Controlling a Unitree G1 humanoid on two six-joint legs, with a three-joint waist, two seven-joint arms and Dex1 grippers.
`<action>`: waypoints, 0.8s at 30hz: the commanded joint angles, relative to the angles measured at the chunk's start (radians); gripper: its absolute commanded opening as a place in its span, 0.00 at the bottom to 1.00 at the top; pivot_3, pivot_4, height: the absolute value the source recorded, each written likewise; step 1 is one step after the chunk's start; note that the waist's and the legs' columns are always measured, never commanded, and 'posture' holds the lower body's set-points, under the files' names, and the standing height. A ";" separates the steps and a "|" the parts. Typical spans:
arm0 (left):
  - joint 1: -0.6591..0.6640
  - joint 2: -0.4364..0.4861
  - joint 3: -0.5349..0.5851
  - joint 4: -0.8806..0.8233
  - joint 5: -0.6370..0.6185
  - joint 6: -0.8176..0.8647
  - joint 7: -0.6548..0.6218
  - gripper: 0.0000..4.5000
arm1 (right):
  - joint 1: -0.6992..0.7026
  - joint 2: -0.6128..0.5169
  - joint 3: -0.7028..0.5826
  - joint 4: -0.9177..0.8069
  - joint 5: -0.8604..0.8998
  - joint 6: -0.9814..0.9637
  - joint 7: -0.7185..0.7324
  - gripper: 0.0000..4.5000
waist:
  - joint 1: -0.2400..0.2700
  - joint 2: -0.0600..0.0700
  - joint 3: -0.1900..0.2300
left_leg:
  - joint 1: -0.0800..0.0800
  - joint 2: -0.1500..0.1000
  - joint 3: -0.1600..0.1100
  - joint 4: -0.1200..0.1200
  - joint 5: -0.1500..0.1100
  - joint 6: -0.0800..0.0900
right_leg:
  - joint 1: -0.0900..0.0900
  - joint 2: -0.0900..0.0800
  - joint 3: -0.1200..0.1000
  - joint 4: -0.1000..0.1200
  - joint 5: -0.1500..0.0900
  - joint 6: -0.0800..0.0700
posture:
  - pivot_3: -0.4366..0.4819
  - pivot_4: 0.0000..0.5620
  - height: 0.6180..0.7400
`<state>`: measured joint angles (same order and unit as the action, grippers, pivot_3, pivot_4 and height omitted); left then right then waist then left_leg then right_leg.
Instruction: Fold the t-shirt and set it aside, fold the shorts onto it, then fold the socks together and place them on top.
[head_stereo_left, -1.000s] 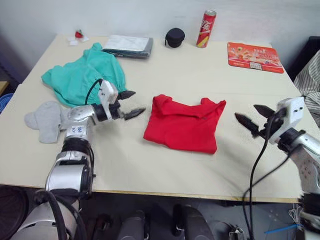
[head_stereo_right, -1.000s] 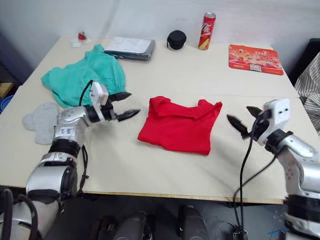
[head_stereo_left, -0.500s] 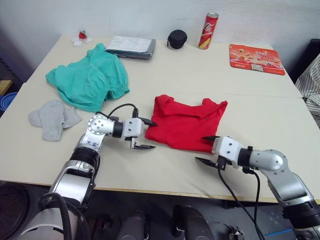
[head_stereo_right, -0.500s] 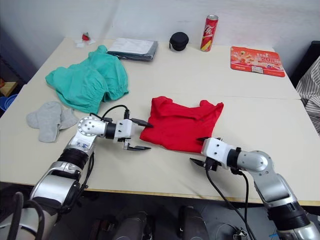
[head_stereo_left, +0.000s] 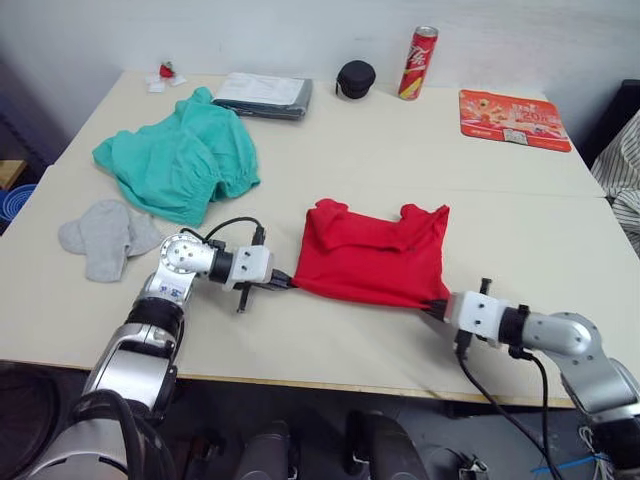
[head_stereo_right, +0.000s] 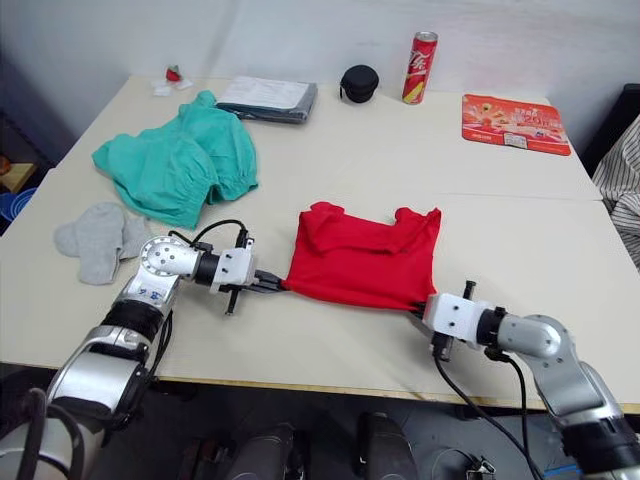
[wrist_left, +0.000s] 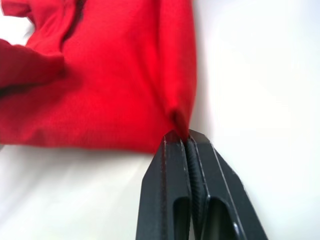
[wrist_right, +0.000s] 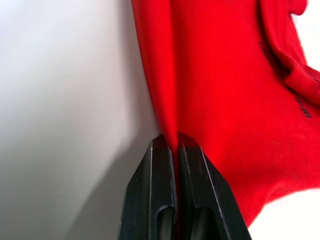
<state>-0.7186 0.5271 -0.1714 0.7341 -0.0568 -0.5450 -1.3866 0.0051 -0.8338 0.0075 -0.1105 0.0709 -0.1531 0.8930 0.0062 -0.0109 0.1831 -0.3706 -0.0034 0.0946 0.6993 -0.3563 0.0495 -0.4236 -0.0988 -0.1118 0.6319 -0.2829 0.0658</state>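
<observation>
At mid-table, we pinch the t-shirt (head_stereo_left: 372, 255) by its two near corners: the left claw (head_stereo_left: 283, 283) is clamped on the corner at about 8 o'clock of the garment, the right claw (head_stereo_left: 438, 306) on the corner at about 4 o'clock, and both wrist views show red cloth caught between closed fingers. The shirt lies partly folded, collar toward 12 o'clock, its near hem pulled taut between the two claws. We judge the first fold under way but not finished, and the shirt not yet set aside. The shorts (head_stereo_left: 173, 161) sit loose and unfolded toward 10 o'clock on the table (head_stereo_left: 330, 335), and the socks (head_stereo_left: 105, 233) lie flat at 9 o'clock, just beside the shorts; both steps remain. Half a second ago our claws were spread open just short of the shirt's near corners; a second ago they hovered well apart from it. Since then both arms have come in and shut on the hem.
</observation>
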 joint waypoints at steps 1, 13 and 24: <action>0.145 0.075 0.031 -0.279 -0.100 0.104 -0.030 0.01 | 0.137 -0.031 -0.089 -0.122 0.076 -0.020 0.037 0.00 | -0.002 0.000 0.000 | 0.000 0.000 -0.001 -0.001 0.000 0.000 | 0.000 0.000 0.000 -0.001 0.000 0.000 | 0.48 0.27 1.00; 0.452 0.178 0.081 -0.706 -0.196 0.298 0.075 0.01 | 0.401 -0.009 -0.123 -0.285 0.032 -0.050 -0.001 0.00 | -0.003 0.001 0.000 | 0.018 0.002 -0.003 -0.003 -0.005 -0.002 | 0.017 0.000 0.001 -0.008 -0.001 -0.002 | 0.48 0.27 1.00; 0.262 0.060 -0.044 -0.558 -0.154 0.140 -0.008 0.64 | 0.330 -0.014 -0.114 -0.230 0.034 -0.048 0.015 0.00 | 0.006 0.002 -0.001 | 0.017 0.002 -0.001 -0.003 -0.005 -0.002 | 0.016 0.001 0.001 -0.008 -0.001 -0.002 | 0.48 0.27 1.00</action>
<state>-0.4412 0.5934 -0.1975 0.1525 -0.2268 -0.3648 -1.3775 0.3392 -0.8435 -0.0953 -0.3367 0.0973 -0.1961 0.9047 0.0124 -0.0086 0.1824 -0.3535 -0.0007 0.0941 0.6970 -0.3615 0.0478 -0.4077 -0.0972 -0.1106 0.6240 -0.2843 0.0636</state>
